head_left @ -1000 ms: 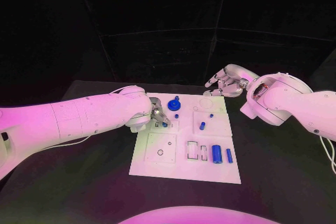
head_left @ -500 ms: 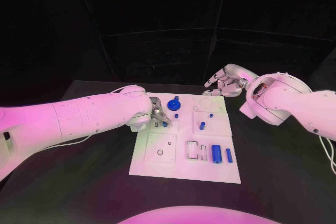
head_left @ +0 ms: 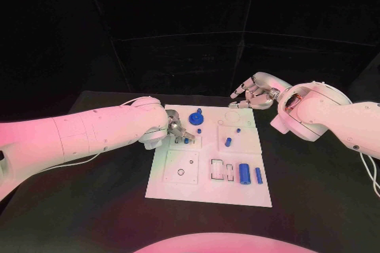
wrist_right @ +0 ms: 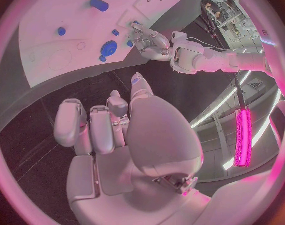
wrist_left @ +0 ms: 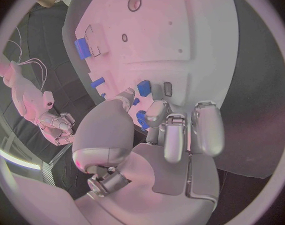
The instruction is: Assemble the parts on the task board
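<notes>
The white task board (head_left: 182,154) lies in the middle of the table. My left hand (head_left: 175,129) is at its left edge, low over the board, and hovers empty just above a small blue part (wrist_left: 144,88) beside a small slot (wrist_left: 167,89). My right hand (head_left: 253,94) hovers past the board's far right corner with nothing in it, its fingers apart. A round blue part (head_left: 196,119) stands near the far edge. Two short pegs (head_left: 228,142) stand mid-board. A blue cylinder (head_left: 245,173) and a thin blue bar (head_left: 259,175) lie at the near right.
Rectangular recesses (head_left: 217,169) sit left of the cylinder, and a square plate with a small hole (head_left: 181,172) takes up the board's near left. Black table (head_left: 95,209) surrounds the board on all sides. My left forearm (head_left: 87,135) crosses the table's left half.
My left hand has shifted very slightly at the board's left edge, just above the blue part. The right hand has stayed where it was.
</notes>
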